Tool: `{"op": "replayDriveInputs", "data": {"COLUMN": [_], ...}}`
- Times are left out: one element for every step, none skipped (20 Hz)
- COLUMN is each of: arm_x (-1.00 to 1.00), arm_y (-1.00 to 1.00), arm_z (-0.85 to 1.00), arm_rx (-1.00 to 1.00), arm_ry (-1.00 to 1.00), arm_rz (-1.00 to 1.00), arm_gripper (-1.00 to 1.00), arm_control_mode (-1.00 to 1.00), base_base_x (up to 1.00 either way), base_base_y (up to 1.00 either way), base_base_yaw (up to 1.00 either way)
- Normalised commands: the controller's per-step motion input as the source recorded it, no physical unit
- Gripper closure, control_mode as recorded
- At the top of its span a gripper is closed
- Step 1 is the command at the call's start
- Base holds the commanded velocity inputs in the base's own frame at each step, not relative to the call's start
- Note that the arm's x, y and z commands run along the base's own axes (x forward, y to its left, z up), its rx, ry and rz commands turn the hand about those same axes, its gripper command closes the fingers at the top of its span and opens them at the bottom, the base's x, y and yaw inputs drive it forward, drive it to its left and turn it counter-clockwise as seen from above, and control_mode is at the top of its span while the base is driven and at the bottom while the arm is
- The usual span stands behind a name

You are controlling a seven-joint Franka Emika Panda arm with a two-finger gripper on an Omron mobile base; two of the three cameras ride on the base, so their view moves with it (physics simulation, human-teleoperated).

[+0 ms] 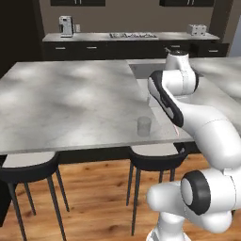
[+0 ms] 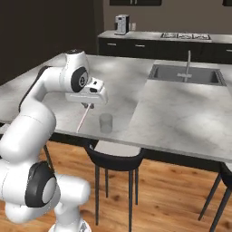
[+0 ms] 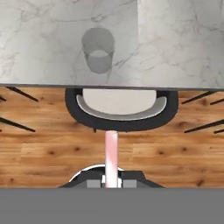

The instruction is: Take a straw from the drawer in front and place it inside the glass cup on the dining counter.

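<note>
The gripper (image 3: 111, 183) is clamped on the straw (image 3: 111, 153), which points up-frame over a black stool (image 3: 122, 113). Beyond it, the glass cup (image 3: 99, 51) stands upright near the dining counter (image 3: 183, 48) edge.

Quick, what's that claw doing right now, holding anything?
Gripper: closed on the thin pale pink straw, near the small clear glass cup.

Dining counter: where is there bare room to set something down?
The dining counter lies bare between the glass cup and the sink, and across its wide stretch on the cup's other side. It is crowded only at the near edge, where the gripper, shut on the straw, hangs beside the cup.
</note>
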Motion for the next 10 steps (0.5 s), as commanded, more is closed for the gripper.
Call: {"op": "replayDriveInputs", "data": {"arm_x": [0.00,0.00,0.00,0.00,0.00,0.00,0.00,0.00,0.00,0.00], "arm_y": [0.00,0.00,0.00,0.00,0.00,0.00,0.00,0.00,0.00,0.00], "arm_z": [0.00,0.00,0.00,0.00,0.00,0.00,0.00,0.00,0.00,0.00], "arm_rx": [0.00,0.00,0.00,0.00,0.00,0.00,0.00,0.00,0.00,0.00], "arm_ry": [0.00,0.00,0.00,0.00,0.00,0.00,0.00,0.00,0.00,0.00], "arm_rz": [0.00,0.00,0.00,0.00,0.00,0.00,0.00,0.00,0.00,0.00], "arm_gripper": [1.00,1.00,1.00,1.00,1.00,1.00,1.00,1.00,1.00,1.00], "arm_control_mode": [1.00,1.00,1.00,1.00,1.00,1.00,1.00,1.00,1.00,1.00], "base_base_x": [0.51,0.52,0.53,0.56,0.61,0.64,0.66,0.67,0.71,0.71], "base_base_y": [0.36,0.35,0.34,0.34,0.27,0.26,0.23,0.22,0.24,0.24], "base_base_yaw": [-0.34,-0.34,-0.34,-0.33,-0.32,-0.31,-0.30,-0.27,-0.24,-0.21]}}
